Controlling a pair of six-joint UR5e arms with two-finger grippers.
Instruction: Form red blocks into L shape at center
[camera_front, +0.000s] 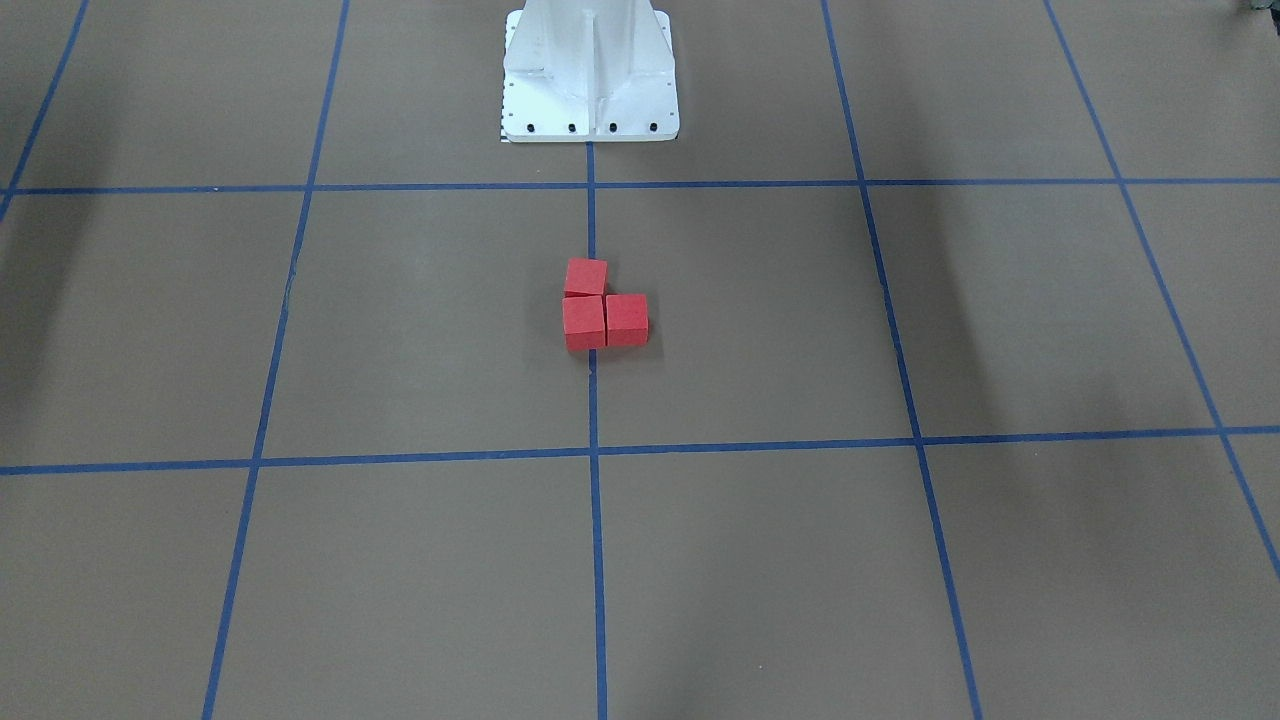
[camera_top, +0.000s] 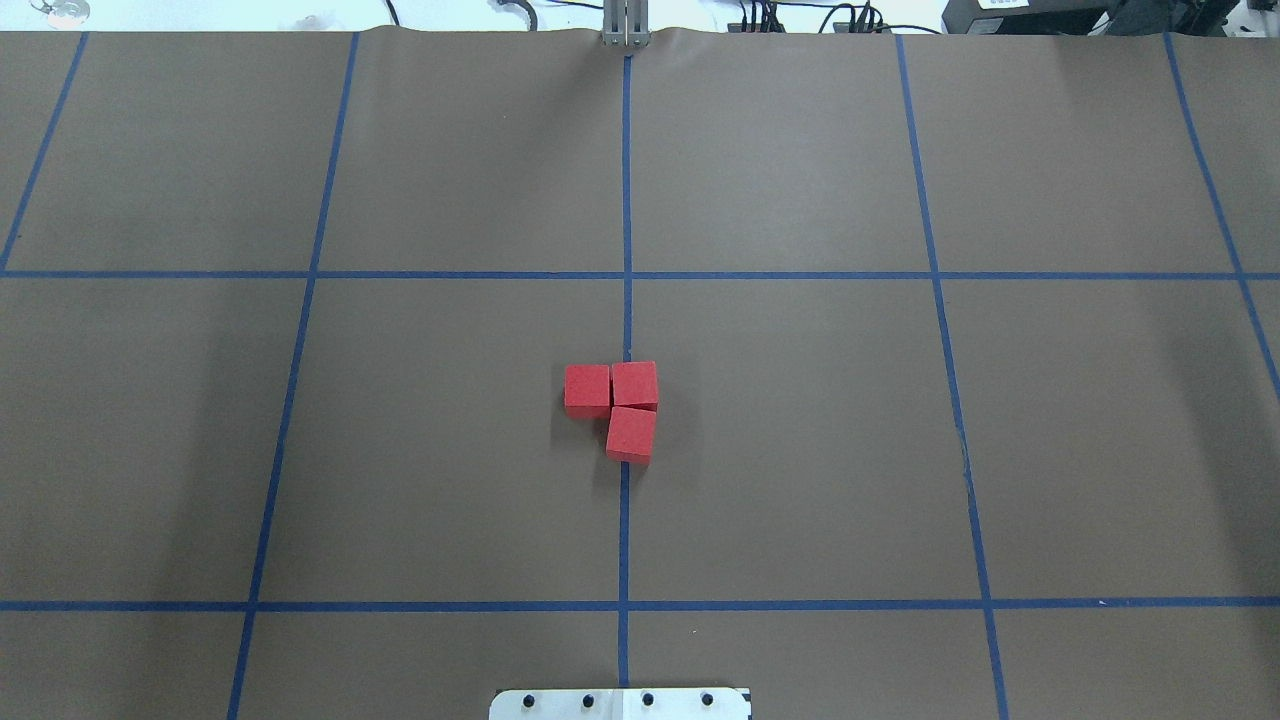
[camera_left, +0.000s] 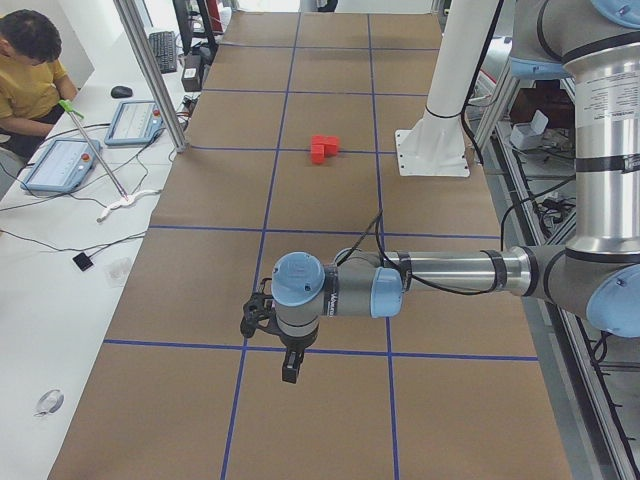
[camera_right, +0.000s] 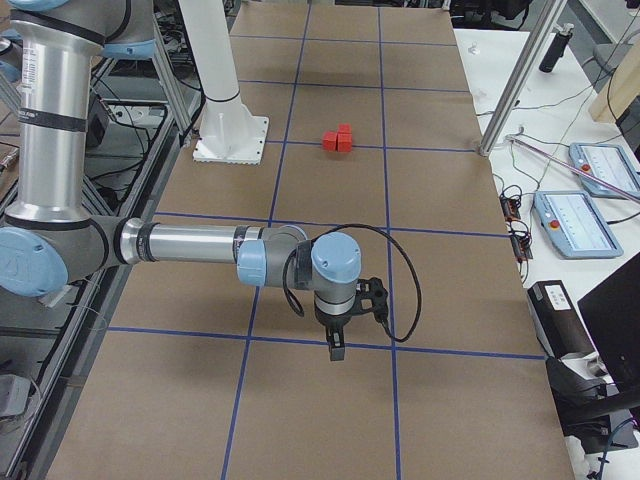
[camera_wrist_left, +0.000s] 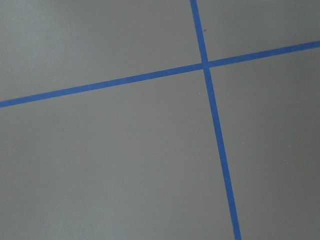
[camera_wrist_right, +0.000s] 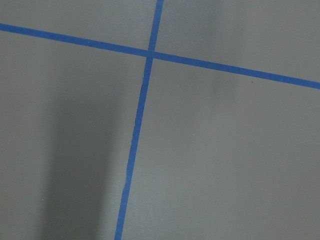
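Plainly, red blocks (camera_top: 633, 386) lie far from left gripper (camera_left: 289, 372), right gripper (camera_right: 337, 350).

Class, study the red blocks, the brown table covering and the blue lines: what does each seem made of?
The red blocks: likely foam or painted wood; matte, no glare, slightly soft edges. The table covering: probably paper; matte brown, its far edge ripples. The blue lines: seemingly thin tape; flat, slightly uneven.

Overhead opposes front view, sharing red blocks (camera_front: 588, 320)
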